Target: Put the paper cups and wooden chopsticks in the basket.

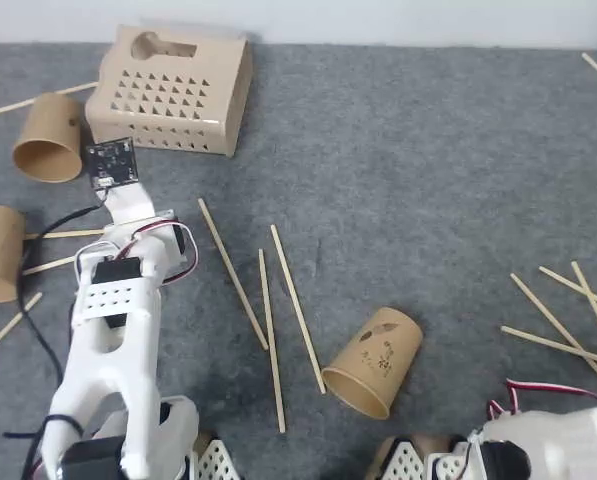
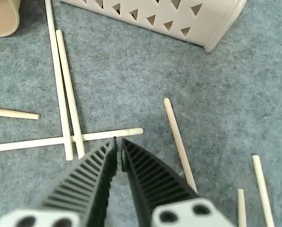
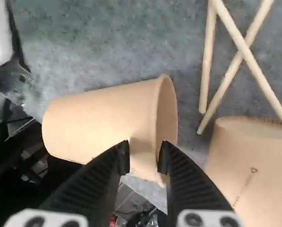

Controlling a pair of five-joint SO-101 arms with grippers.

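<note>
While a beige perforated plastic basket point(image 1: 173, 90) lies tipped far left, pale wooden chopsticks point(image 1: 297, 309) scatter around a printed brown paper cup point(image 1: 376, 360). The left hand point(image 2: 118, 140), closed, holds nothing. The right hand point(image 3: 141, 156) holds its parted fingers either side of the wall of a plain tan paper cup point(image 3: 103, 123).

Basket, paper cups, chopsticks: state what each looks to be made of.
Basket: probably moulded plastic, beige and matte, judging by its smooth walls with clean triangular cut-outs.
Paper cups: brown paper, matte and seemingly uncoated outside, with a thin rolled rim.
Chopsticks: pale bare wood, apparently unvarnished, with a dull surface and no shine.
</note>
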